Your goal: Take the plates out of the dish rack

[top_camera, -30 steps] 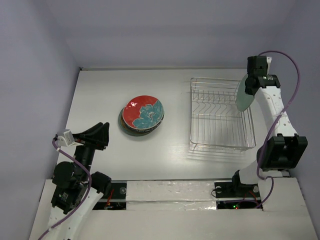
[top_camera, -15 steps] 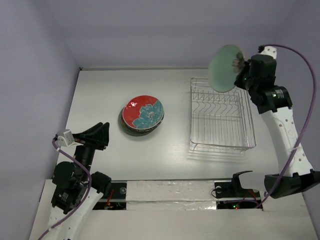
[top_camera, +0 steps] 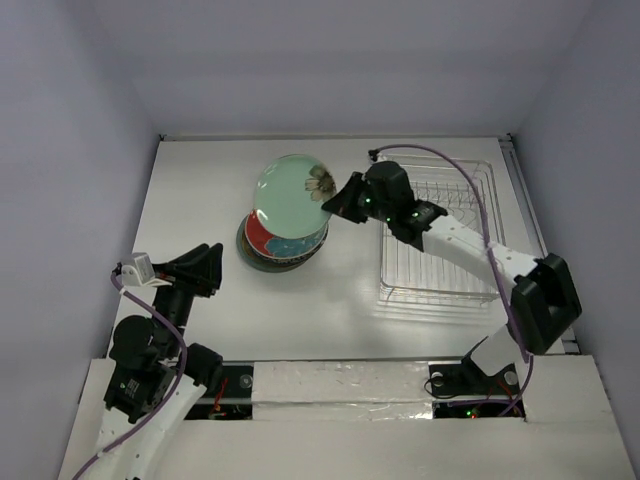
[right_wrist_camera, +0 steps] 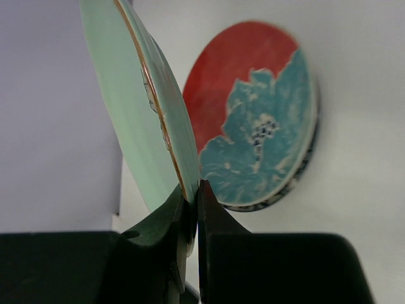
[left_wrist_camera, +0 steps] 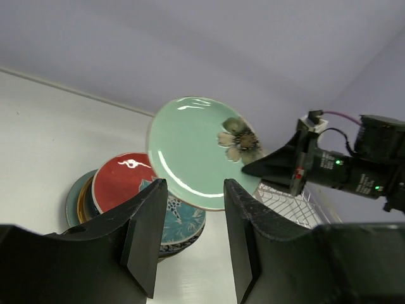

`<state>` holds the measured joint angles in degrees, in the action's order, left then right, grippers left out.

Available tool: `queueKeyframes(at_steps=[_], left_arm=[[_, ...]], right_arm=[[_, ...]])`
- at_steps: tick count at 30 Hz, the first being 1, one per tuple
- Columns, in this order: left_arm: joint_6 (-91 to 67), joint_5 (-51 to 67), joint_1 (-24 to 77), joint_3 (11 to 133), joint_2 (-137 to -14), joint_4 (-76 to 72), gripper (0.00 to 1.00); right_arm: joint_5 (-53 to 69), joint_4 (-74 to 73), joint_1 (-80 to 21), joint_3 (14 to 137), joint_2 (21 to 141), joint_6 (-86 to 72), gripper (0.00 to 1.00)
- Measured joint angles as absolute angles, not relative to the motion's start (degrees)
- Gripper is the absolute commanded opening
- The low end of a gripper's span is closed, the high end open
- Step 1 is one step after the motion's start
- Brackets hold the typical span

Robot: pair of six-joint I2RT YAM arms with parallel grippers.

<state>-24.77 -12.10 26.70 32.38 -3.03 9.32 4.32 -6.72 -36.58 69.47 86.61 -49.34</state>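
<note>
White table [top_camera: 200,180] seen from above, two robot arms bolted at its near edge.

Nearest, L side: L gripper [top_camera: 207,270] hangs above the table's near-L area. Its jaws are spread wide w/ nothing btwn them, pointing toward table ctr. Its wrist cam looks out btwn two black fingers [left_wrist_camera: 144,234] at the plates beyond.

Mid-table, L of ctr: stack of plates [top_camera: 250,256] lying flat. The top one is the red plate [top_camera: 262,235] w/ a large teal flower. Darker rims show under it; count unclear.

Directly over the stack: mint green plate [top_camera: 290,195], small brown flower near its rim. It is tipped up steeply, face toward the L arm's side. R gripper [top_camera: 338,203] pinches its R rim, jaws closed tight on the edge. R wrist cam shows the rim sandwiched btwn both fingertips [right_wrist_camera: 168,218]. The plate's lower edge overlaps the stack in view; can't tell if they touch.

R of that, mid to far R side: dish rack [top_camera: 445,270], silver wire, sitting flat on the table. R arm [top_camera: 460,235] reaches across above it.

Farthest: pale lilac-grey walls [top_camera: 330,60].
</note>
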Motion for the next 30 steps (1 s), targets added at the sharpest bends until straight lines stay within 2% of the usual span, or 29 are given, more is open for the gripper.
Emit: queueKeyframes(at_steps=[8,13,16,20,25,28,29,30], left_arm=[[-24.93,-12.08,26.94,32.38,-3.42,9.47,0.38],[-24.95,-12.1,26.94,32.38,-3.42,9.5,0.39],[-24.95,-12.1,26.94,32.38,-3.42,9.47,0.39],[-24.95,-12.08,26.94,32.38,-3.42,9.47,0.39],[-24.95,-12.08,26.94,32.38,-3.42,9.47,0.39],[-24.95,-12.08,26.94,32.38,-3.42,9.47,0.39],[-24.95,-12.1,26.94,32.38,-3.42,9.47,0.39],[-24.95,-12.08,26.94,32.38,-3.42,9.47,0.39]], right_arm=[[5.13,4.16,-40.21,69.58,98.39,-57.43,0.0],[3.97,4.34,-40.58,69.45,102.67,-59.37,0.07],[3.73,4.34,-40.62,69.14,103.13,-59.92,0.16],[3.7,5.93,-41.15,69.17,103.15,-60.42,0.35],[3.7,5.39,-41.85,69.19,103.15,-59.77,0.48],[3.73,4.27,-42.26,69.19,103.0,-58.52,0.6],[3.73,3.27,-42.44,69.19,102.8,-57.87,0.69],[3.68,2.13,-42.59,69.19,102.5,-57.45,0.74]])
